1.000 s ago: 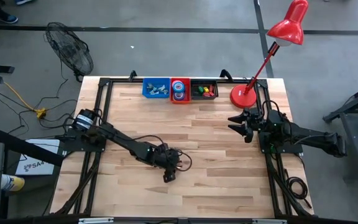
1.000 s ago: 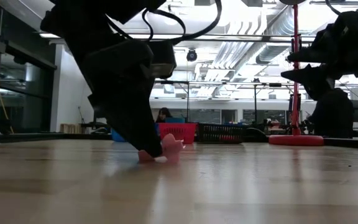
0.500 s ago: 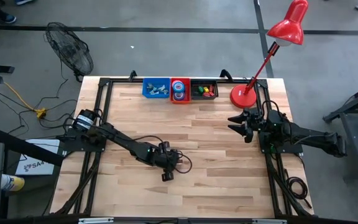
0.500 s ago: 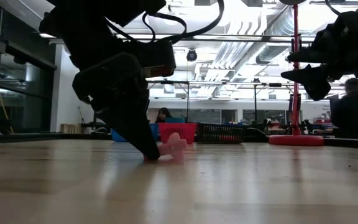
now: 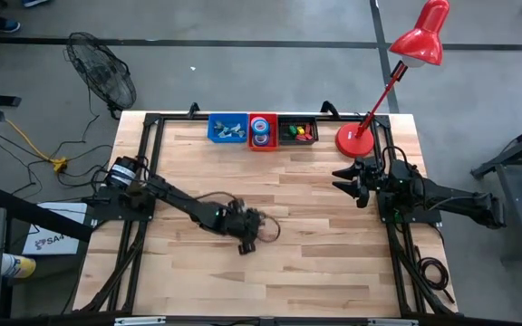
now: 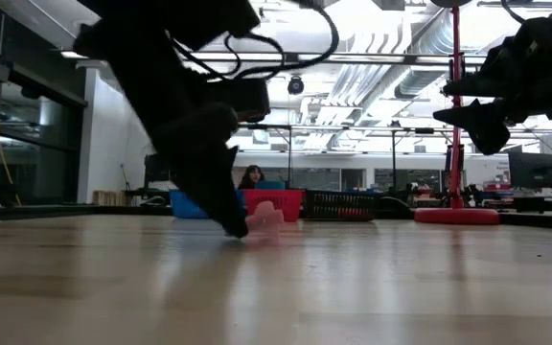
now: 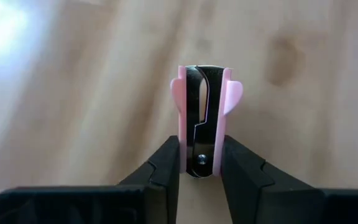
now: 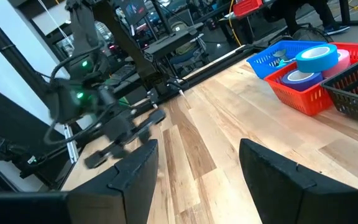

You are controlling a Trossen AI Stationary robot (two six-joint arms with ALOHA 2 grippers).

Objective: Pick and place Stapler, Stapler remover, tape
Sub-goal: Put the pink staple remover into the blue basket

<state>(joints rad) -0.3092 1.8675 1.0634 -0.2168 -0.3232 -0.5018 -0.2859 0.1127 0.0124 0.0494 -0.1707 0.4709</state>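
Left gripper [image 7: 201,163] pinches a pink-plastic, chromed-steel stapler remover [image 7: 202,118], just above the pale wooden table [image 5: 315,199]; right gripper [image 5: 345,180] gapes.

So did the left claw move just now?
Yes. The left gripper, shut on the pink staple remover, slid slightly closer to the red basket in the high view.

Wooden table [image 5: 306,190]: three bins (blue, red, black) [image 5: 263,131], lamp [image 5: 355,140].

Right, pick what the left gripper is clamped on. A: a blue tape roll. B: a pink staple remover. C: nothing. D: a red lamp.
B: in the left wrist view the left gripper has its fingers pressed on both sides of the pink staple remover over the wooden table.
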